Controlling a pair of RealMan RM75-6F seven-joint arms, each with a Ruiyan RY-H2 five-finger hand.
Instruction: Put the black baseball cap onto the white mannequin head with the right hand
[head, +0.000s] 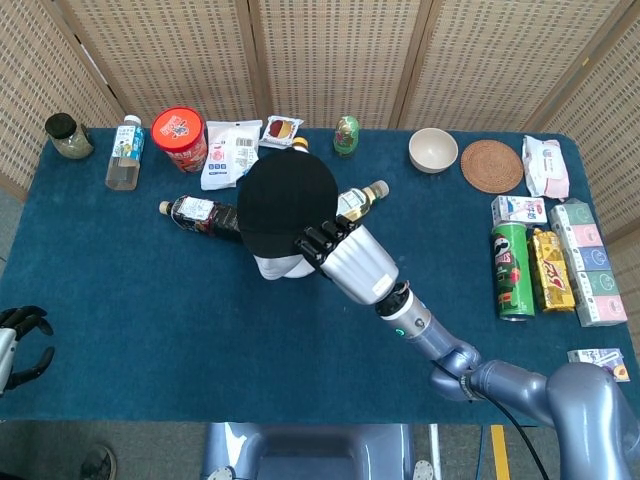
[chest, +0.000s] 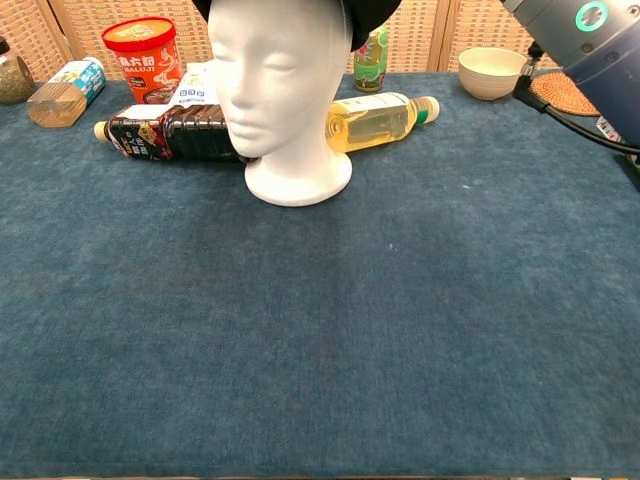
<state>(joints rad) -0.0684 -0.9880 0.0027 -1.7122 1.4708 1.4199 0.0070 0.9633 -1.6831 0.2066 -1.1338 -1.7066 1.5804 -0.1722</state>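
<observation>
Head view, right hand (head: 345, 258) fingers gripping black cap (head: 286, 208), chest view, mannequin face (chest: 272, 75)

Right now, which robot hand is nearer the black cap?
The right robot hand: its fingers are on the black cap's edge over the mannequin head. The left robot hand sits at the table's far near-left corner.

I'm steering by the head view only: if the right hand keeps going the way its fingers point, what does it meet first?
The right hand points up-left, and its fingers already lie at the edge of the black cap. It would press into the cap and the white mannequin head under it. Depth is unclear.
</observation>
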